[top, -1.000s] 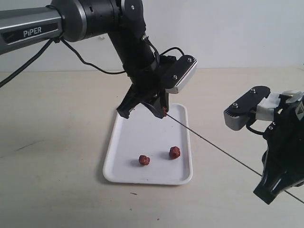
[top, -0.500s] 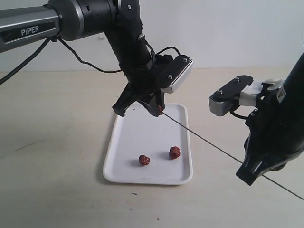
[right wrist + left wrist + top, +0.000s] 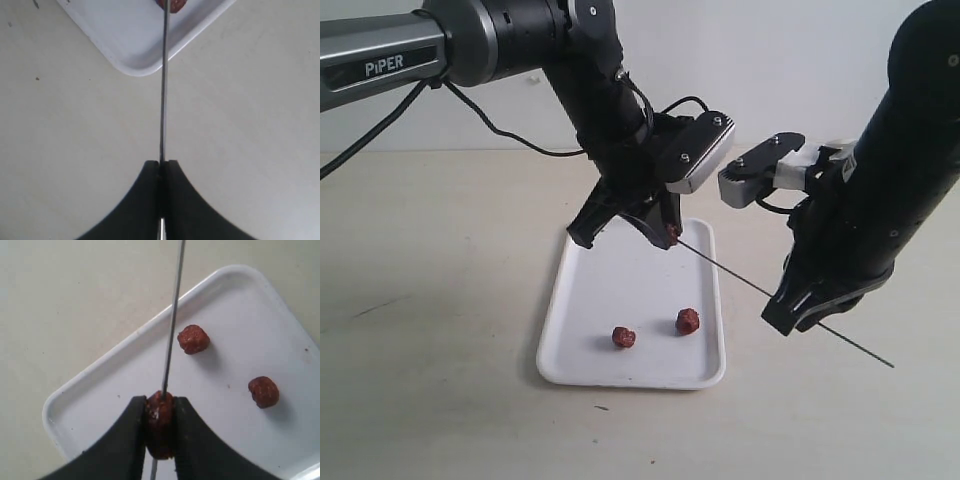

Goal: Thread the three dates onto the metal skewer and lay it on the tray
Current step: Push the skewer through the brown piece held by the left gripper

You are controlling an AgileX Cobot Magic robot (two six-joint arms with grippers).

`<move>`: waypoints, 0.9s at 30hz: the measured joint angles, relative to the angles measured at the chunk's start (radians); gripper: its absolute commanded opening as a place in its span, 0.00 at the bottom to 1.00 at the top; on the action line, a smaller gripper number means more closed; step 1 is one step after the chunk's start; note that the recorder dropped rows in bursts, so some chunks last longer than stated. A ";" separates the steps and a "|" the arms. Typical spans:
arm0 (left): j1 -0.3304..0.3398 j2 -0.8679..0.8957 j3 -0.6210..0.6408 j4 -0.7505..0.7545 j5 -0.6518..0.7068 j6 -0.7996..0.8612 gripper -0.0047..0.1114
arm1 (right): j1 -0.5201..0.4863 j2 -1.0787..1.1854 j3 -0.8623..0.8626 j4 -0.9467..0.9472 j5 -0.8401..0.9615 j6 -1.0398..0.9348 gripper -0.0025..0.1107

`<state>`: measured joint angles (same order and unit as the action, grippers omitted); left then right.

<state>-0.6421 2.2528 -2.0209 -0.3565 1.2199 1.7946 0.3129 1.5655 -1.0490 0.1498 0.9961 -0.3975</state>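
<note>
At frame centre, left hand clamps date; right hand pinches skewer; push straight along its axis

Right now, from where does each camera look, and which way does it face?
Exterior: off the arms, facing across the table at the tray, two loose dates and the wall; left arm and right arm show.
Left wrist: on the left arm, looking past its jaws, shut on the third date, down onto the tray.
Right wrist: on the right arm, looking along the skewer past its shut jaws toward the tray's corner.
Shared: all three show skewer and tray.
</note>
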 measured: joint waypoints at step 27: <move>-0.004 -0.026 0.000 -0.105 0.002 -0.172 0.50 | 0.000 0.009 -0.010 0.017 -0.053 -0.013 0.02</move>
<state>-0.6459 2.2269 -2.0209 -0.4611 1.2218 1.6224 0.3129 1.5743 -1.0594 0.1667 0.9434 -0.4103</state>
